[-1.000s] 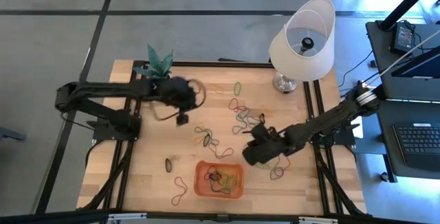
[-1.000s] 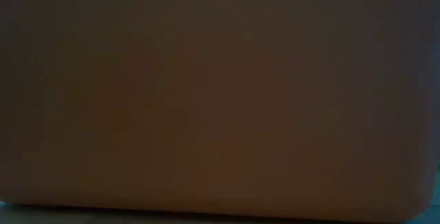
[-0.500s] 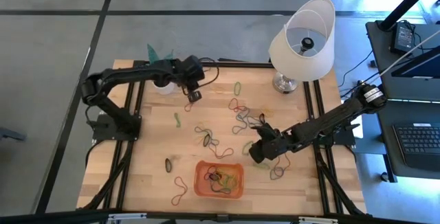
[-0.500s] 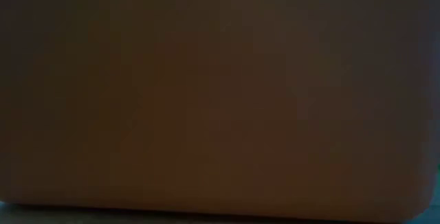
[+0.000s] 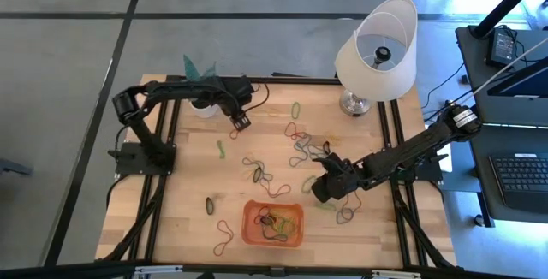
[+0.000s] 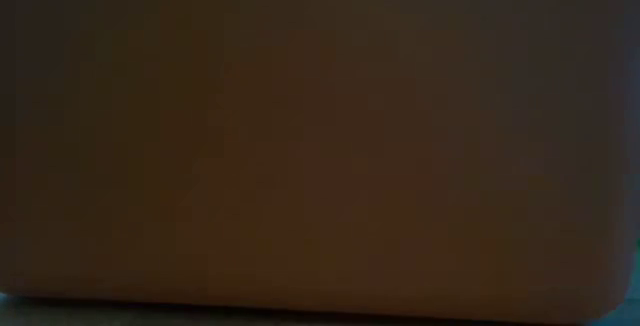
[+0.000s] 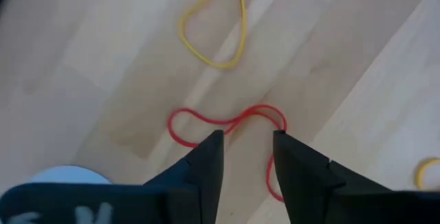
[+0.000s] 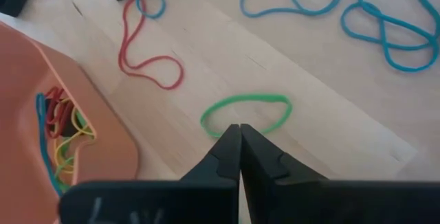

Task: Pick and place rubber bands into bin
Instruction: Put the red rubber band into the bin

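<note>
So the wooden table (image 5: 171, 219) has rubber bands (image 5: 295, 146) scattered across its middle, the orange bin (image 5: 272, 223) near its front edge already holds a few, the right gripper (image 8: 239, 131) hovers shut and empty above a green band (image 8: 245, 112), and the left gripper (image 7: 247, 138) hangs fingers apart over a red band (image 7: 227, 122).

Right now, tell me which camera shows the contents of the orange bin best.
The right wrist view: the bin sits close, with red, blue and yellow rubber bands distinct inside. The high view shows the whole bin, its bands only a small tangle. The left wrist view misses it; the low view is dark.
</note>
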